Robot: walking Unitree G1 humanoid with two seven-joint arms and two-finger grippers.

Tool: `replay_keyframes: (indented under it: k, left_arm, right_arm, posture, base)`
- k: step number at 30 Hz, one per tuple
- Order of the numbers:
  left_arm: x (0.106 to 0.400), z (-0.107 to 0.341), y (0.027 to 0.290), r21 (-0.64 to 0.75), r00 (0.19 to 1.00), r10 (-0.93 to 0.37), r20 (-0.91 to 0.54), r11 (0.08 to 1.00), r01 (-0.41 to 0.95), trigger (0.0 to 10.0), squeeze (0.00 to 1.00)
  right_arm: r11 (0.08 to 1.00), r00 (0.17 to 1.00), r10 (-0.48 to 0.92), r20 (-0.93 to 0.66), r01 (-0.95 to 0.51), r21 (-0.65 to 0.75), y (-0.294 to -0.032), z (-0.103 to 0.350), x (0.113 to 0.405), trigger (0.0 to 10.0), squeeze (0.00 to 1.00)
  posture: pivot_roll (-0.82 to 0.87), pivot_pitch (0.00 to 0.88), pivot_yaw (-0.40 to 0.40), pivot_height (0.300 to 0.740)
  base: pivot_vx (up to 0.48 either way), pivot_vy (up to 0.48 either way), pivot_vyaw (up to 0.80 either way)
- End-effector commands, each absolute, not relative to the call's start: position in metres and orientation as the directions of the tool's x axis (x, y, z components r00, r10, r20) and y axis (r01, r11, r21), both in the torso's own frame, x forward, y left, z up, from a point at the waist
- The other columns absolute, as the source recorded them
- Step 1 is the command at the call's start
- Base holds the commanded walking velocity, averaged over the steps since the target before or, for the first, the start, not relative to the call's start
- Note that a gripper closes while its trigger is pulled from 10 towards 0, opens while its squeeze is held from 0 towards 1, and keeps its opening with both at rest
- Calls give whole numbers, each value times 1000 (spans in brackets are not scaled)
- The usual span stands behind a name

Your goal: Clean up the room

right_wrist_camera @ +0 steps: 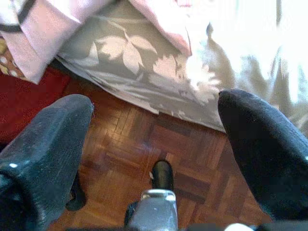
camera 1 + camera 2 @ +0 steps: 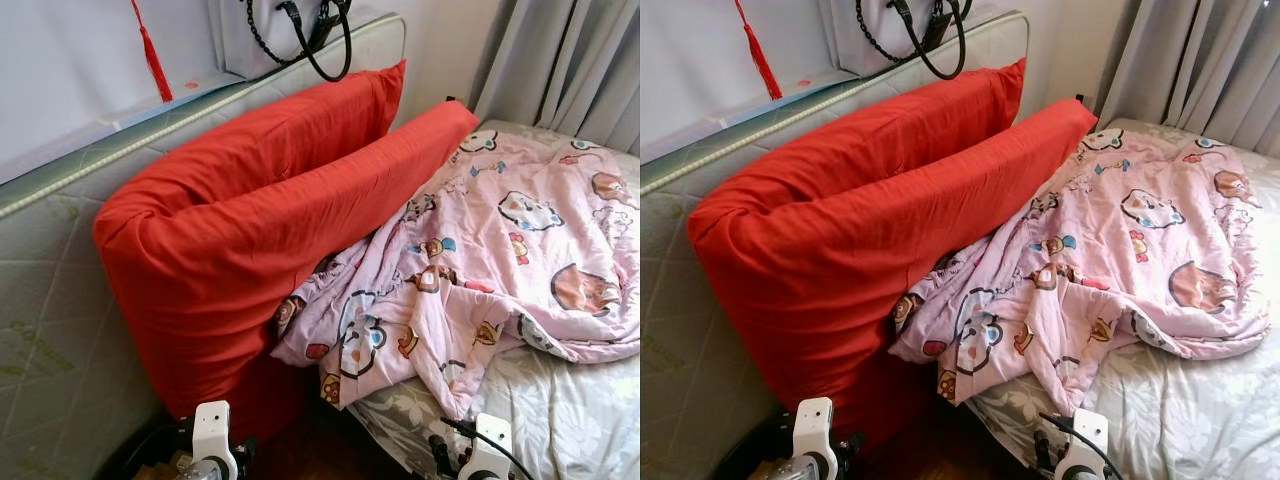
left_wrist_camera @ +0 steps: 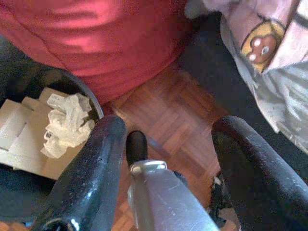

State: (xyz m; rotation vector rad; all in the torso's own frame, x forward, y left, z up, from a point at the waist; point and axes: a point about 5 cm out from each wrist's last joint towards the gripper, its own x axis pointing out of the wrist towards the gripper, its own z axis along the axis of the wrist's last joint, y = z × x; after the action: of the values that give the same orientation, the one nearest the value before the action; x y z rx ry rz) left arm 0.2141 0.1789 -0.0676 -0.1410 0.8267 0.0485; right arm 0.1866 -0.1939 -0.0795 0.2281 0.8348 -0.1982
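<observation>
Jaws apart on both grippers, left gripper [image 3: 166, 144] and right gripper [image 1: 154, 130] hanging low over the brown parquet floor [image 1: 144, 144]. Ahead, the crumpled pink cartoon-print quilt [image 2: 500, 260] lies on the grey floral-sheeted bed [image 2: 570, 410] against one big folded red cushion [image 2: 250, 220]; crumpled white paper [image 3: 70, 122] sits in the black bin [image 3: 29, 211].

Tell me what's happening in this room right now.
Nothing is being held yet. The robot faces a bed where a rumpled pink cartoon quilt lies against a folded red cushion. Both the left gripper and right gripper hang open above the parquet floor, the left one near a bin.
</observation>
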Motion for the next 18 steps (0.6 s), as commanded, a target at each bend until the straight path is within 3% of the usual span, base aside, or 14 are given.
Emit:
replay_keyframes:
  k: [1, 6, 18]
  left_arm:
    - [213, -68, 180, -99, 674, -17, -738, 992, -82, 10000, 0]
    - [213, -68, 181, -97, 673, -16, -740, 992, -84, 10000, 0]
    - [213, -68, 180, -98, 672, -23, -740, 992, -74, 10000, 0]
  right_arm:
    - [960, 664, -76, -744, 250, 124, -193, -79, 188, 10000, 0]
    - [961, 665, -69, -744, 244, 129, -192, -79, 188, 10000, 0]
    - [953, 661, -89, -745, 275, 130, -193, -79, 187, 10000, 0]
  posture:
    - [72, 18, -7, 740]
    - [72, 18, -8, 740]
    - [71, 11, -9, 740]
  base:
    - [296, 0, 0]
    - [307, 0, 391]
    - [305, 0, 0]
